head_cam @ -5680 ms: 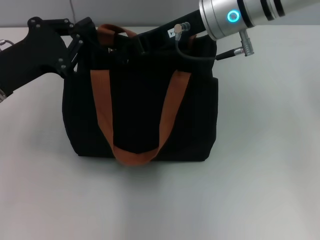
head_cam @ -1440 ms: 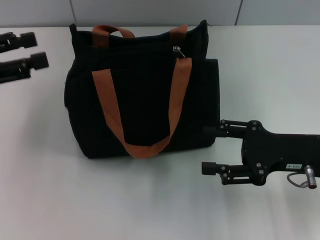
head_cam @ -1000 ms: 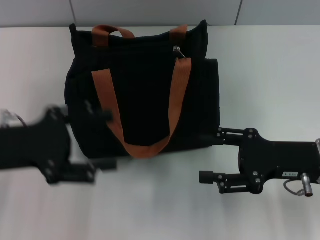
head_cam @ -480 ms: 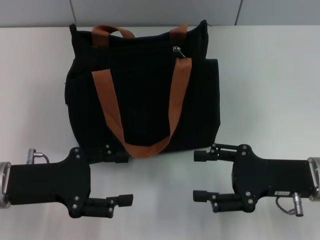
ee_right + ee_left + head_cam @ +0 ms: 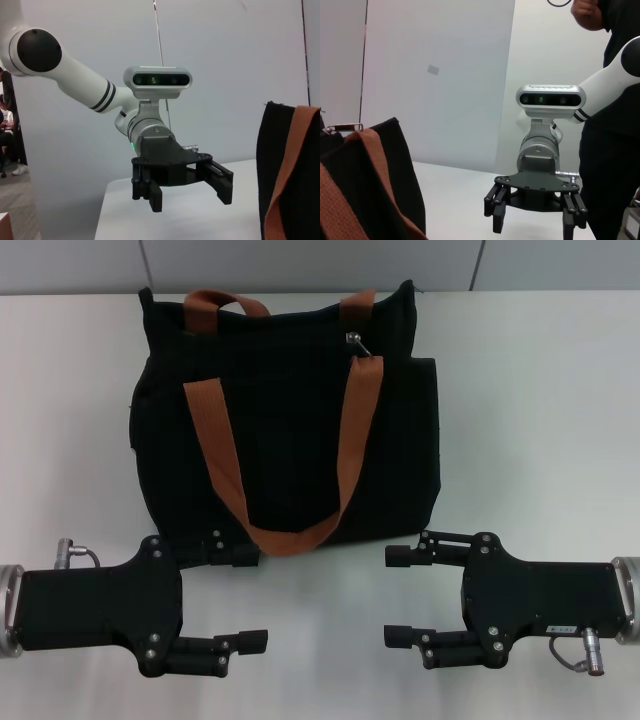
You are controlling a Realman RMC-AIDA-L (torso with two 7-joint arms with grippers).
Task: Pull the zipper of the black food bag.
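- Left gripper (image 5: 238,598), black w/ two slim fingers: jaws spread wide, nothing between them. Sits low over the white tabletop (image 5: 540,410) on the near-left, fingers pointing toward the robot's right. Upper finger (image 5: 232,555) lies at the bag's near bottom edge; actual contact cannot be confirmed.
- Right gripper (image 5: 400,595), same black build: jaws wide apart, holding nothing. Near-right of the table, fingers pointing toward the left gripper; the two face each other w/ a gap between. Upper finger tip lies just beside the bag's near right corner.
- Large boxy black fabric food bag (image 5: 285,430): stands in the middle of the table, beyond both grippers. Two orange-brown webbing handles; near handle (image 5: 285,535) hangs in a U down the front face, far handle (image 5: 225,305) loops over the top edge. Side pocket visible on the right flank.
- Small silver metal zipper pull tab (image 5: 355,342): at the top edge toward the bag's right end, just above the near handle's right strap. Well apart from both grippers.
- Left wrist view: tab (image 5: 342,128) juts out by the strap; right gripper (image 5: 536,216) seen farther off, fingers apart.
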